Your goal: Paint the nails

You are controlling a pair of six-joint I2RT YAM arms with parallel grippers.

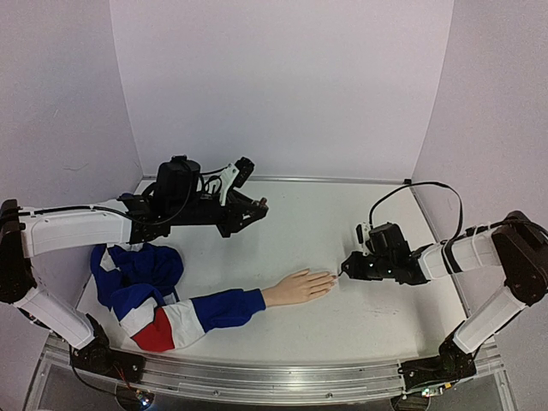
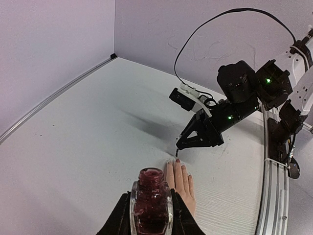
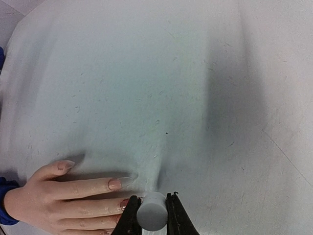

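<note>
The peach mannequin hand lies palm down mid-table, in a blue, white and red sleeve. Its nails point toward my right gripper. One nail looks dark red, while the index nail is bare. My right gripper is shut on the pale grey cap. The cap's thin brush hangs just above the fingertips. My left gripper is shut on the open bottle of dark red polish, held upright above the table behind the hand.
The rest of the sleeve lies bunched in a blue heap at the left. White walls enclose the table on three sides. The right arm's cable loops above its wrist.
</note>
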